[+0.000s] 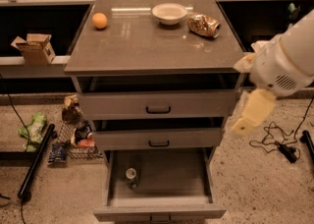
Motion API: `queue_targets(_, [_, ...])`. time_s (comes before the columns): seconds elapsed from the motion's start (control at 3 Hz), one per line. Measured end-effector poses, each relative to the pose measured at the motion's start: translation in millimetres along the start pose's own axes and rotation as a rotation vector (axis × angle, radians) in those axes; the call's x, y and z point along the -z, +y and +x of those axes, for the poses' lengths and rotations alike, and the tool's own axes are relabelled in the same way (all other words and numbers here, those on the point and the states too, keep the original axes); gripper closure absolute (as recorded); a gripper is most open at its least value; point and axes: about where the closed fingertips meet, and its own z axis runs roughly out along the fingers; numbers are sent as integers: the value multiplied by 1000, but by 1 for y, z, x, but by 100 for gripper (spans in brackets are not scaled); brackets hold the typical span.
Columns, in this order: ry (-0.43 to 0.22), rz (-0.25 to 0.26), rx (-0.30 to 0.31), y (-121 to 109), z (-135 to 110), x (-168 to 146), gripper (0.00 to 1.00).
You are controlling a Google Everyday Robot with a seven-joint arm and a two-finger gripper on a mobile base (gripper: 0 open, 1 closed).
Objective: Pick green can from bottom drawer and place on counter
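One step in hand: the reach. Green can [131, 176] upright at 9 o'clock in open drawer [159, 213]; gripper [245, 122] at 3 o'clock off bench [147, 41], open. Next: lower toward 7 o'clock.

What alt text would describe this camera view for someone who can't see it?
A green can stands in the open bottom drawer of a grey cabinet. The robot's end effector hangs at the cabinet's right side. An orange ball, bowl and shiny can sit on the counter.
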Motion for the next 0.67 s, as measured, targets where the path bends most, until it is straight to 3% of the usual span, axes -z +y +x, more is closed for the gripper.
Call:
queue_targets(0.33, [-196,-82,-79,16,-12,-68,0])
queue_targets(0.67, [-433,-132,-149,30,-40,-124,0])
